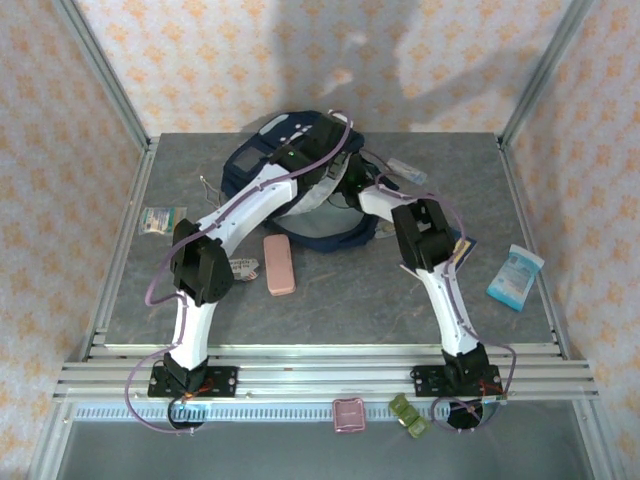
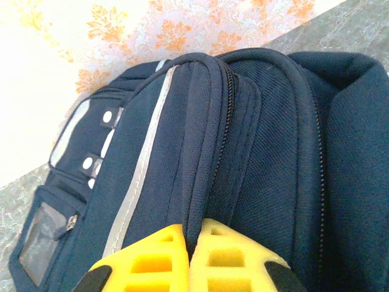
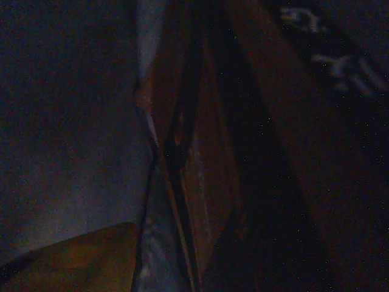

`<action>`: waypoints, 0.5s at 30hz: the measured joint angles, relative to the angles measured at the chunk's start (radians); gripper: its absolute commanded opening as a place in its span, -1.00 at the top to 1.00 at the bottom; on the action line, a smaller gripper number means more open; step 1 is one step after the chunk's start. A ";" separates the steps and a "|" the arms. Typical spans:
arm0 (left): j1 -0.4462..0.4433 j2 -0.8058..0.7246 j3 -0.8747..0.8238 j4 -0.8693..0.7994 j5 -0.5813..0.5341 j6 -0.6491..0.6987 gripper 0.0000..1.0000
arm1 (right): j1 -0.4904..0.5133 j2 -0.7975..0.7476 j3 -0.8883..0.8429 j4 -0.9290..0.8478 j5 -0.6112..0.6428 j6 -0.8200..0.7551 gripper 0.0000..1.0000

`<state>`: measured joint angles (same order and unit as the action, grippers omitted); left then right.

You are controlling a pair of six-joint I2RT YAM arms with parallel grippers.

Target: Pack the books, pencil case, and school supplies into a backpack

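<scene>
The backpack [image 1: 325, 240] lies at the 12 o'clock side of the desk [image 1: 360, 300]. It is navy blue with light grey stripes. In the left wrist view its front pocket with white patches is at 9 o'clock, and a zipper line runs along the top fold. Inside, it is dark, and a book [image 3: 209, 182] shows between the cloth walls. The pink pencil case [image 1: 280, 264] lies flat on the desk at 6 o'clock from the backpack, apart from it. A small white packet [image 1: 243, 268] is just beside the pencil case, at its 9 o'clock.

The left tool [image 2: 189, 258] is closed, and its yellow fingers [image 2: 152, 261] pinch a fold of the backpack rim. The right tool [image 1: 338, 195] reaches down into the backpack mouth. One dim finger [image 3: 67, 264] shows at 7 o'clock in its own view. I cannot tell how far this tool is open, or whether it touches the book.
</scene>
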<state>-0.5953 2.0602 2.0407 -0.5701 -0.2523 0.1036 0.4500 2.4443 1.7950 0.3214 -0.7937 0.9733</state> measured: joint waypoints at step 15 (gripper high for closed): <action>-0.014 -0.027 -0.135 0.092 -0.018 -0.028 1.00 | -0.081 -0.411 -0.393 -0.219 0.071 -0.174 -0.11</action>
<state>-0.6094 2.0327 1.9060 -0.4778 -0.2703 0.0753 0.3687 2.0331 1.4017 0.1020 -0.7227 0.7994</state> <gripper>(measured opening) 0.046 0.573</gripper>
